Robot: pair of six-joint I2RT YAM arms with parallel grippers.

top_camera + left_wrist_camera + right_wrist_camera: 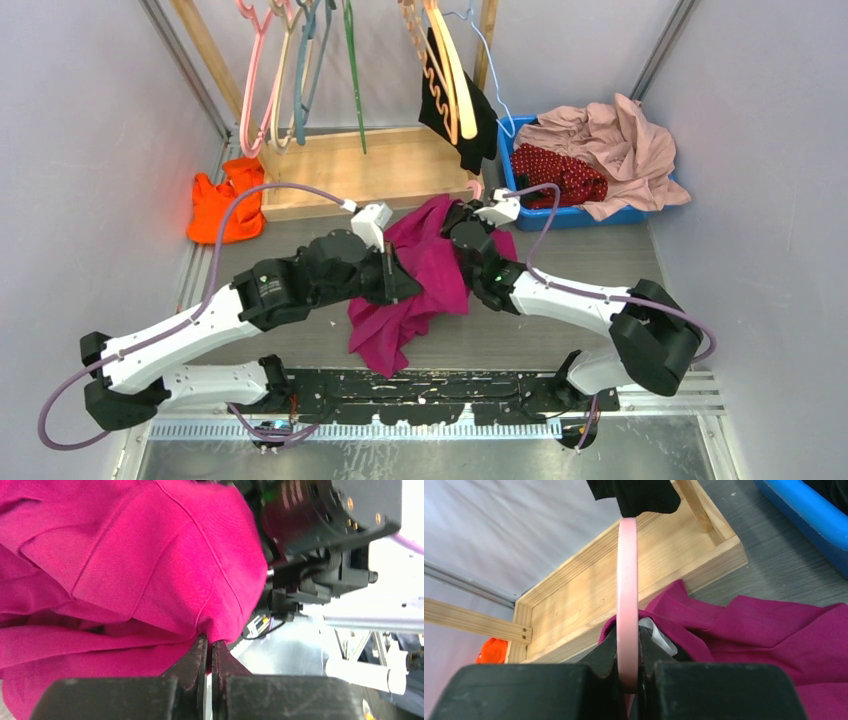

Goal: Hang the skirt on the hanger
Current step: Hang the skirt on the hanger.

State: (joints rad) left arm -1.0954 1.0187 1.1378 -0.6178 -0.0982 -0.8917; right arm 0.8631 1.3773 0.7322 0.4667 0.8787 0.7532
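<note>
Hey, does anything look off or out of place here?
No: the left gripper pinches the magenta skirt, while the dotted garment lies untouched in the blue bin. The right gripper holds the pink hanger.

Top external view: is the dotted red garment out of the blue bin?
No, the dotted garment lies in the blue bin, beside the pale pink garment.

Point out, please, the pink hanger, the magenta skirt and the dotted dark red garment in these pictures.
pink hanger [627, 580]: right wrist view, on its arched band.
magenta skirt [435, 265]: top external view, middle of its fabric.
dotted dark red garment [560, 175]: top external view, middle of its visible fabric.
</note>
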